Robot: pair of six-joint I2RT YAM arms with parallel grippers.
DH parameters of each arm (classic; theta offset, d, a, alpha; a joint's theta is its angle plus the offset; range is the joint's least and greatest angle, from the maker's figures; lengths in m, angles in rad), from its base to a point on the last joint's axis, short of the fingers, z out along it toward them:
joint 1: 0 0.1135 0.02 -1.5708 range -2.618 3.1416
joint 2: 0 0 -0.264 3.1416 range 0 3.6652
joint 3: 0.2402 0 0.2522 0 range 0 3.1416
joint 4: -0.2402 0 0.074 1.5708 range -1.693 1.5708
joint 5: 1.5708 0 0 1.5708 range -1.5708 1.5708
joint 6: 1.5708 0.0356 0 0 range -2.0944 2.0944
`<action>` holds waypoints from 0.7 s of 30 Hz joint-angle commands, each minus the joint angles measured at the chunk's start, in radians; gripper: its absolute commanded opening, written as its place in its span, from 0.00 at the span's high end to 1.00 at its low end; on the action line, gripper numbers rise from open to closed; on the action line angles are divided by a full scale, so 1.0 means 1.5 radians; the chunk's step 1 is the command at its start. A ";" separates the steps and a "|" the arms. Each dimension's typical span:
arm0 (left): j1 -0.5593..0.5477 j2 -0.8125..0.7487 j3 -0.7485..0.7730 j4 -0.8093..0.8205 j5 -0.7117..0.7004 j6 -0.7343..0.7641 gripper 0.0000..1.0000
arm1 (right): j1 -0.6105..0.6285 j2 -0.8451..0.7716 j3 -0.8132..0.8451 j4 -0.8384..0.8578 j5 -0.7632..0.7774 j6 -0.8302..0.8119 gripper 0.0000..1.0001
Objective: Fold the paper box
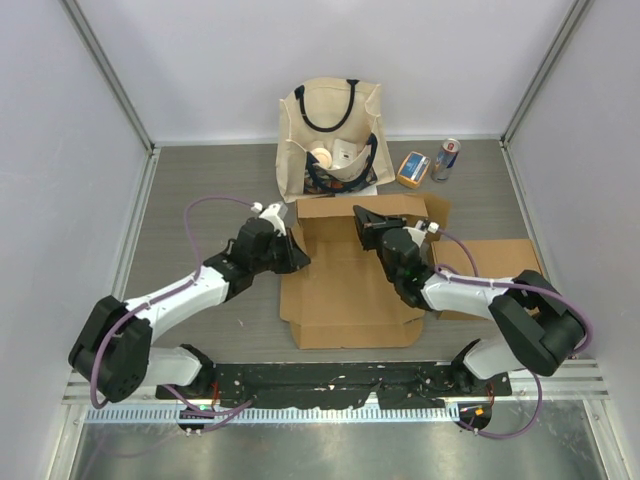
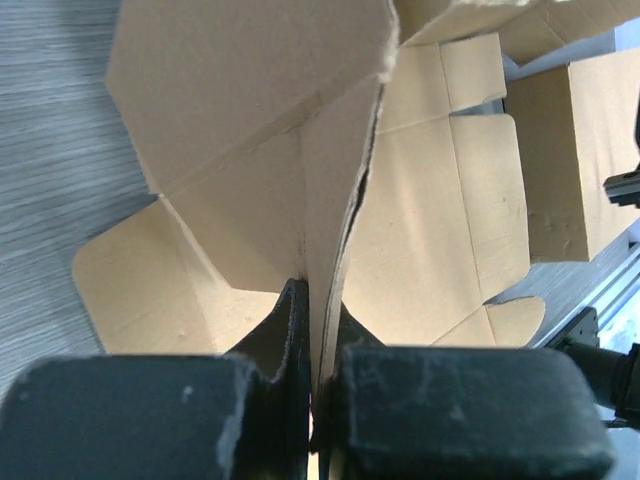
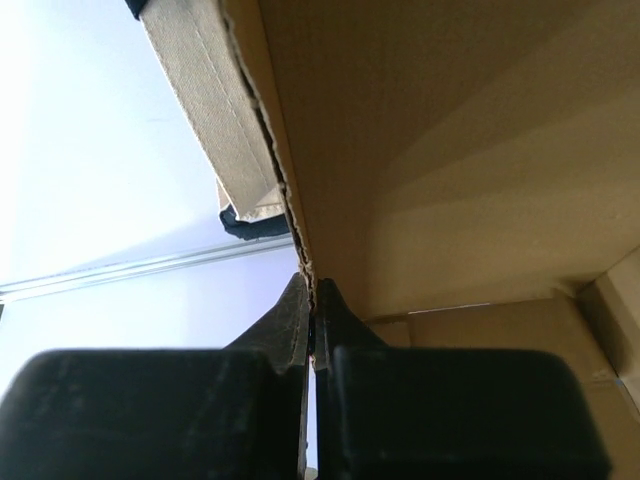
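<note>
The paper box is a brown cardboard blank lying partly unfolded in the middle of the table. My left gripper is at its left edge, shut on a raised side flap. In the left wrist view the flap's edge runs straight down between the fingertips of the gripper. My right gripper is at the box's far side, shut on the upright back wall. The wall's torn-looking edge is pinched between its two fingertips. The box floor lies flat beyond the left flap.
A cream tote bag stands behind the box. An orange packet and a drinks can sit at the back right. A second cardboard piece lies under the right arm. Grey walls close in both sides.
</note>
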 commanded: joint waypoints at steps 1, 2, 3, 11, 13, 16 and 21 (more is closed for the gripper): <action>-0.029 0.034 -0.016 0.068 -0.028 0.008 1.00 | 0.012 -0.034 -0.015 -0.139 -0.019 -0.037 0.99; -0.030 0.038 -0.017 0.067 -0.037 0.010 0.97 | 0.013 -0.038 -0.016 -0.144 -0.018 -0.041 0.99; -0.030 0.032 -0.019 0.056 -0.045 0.012 0.86 | 0.012 -0.041 -0.019 -0.149 -0.014 -0.046 0.99; -0.030 -0.240 -0.129 0.038 -0.174 0.003 0.32 | 0.003 -0.059 -0.032 -0.153 -0.019 -0.063 0.99; -0.030 -0.314 -0.144 0.027 -0.210 -0.003 0.29 | -0.003 -0.058 -0.025 -0.155 -0.023 -0.065 0.99; -0.030 -0.346 -0.141 -0.027 -0.258 -0.011 0.31 | -0.007 -0.051 -0.022 -0.146 -0.032 -0.066 0.99; -0.030 -0.227 -0.065 -0.109 -0.340 -0.011 0.45 | -0.009 -0.049 -0.020 -0.141 -0.037 -0.064 0.99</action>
